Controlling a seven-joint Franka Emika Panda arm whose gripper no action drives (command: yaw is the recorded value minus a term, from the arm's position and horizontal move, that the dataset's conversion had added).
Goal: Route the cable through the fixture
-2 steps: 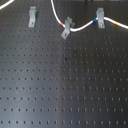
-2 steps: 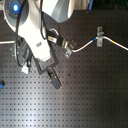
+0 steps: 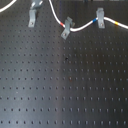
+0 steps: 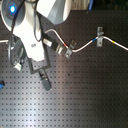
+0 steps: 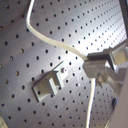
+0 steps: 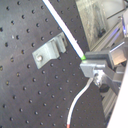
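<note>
gripper apparently pinching cable, fingertips in view

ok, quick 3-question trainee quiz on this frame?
1. True or false: the cable already runs through the fixture.
2. How many grey clips show in the first exterior view? A) two B) three C) four
3. Fill in: the cable's band right beside the tilted clip is ___.
Key: 1 false; 2 B; 3 red.
</note>
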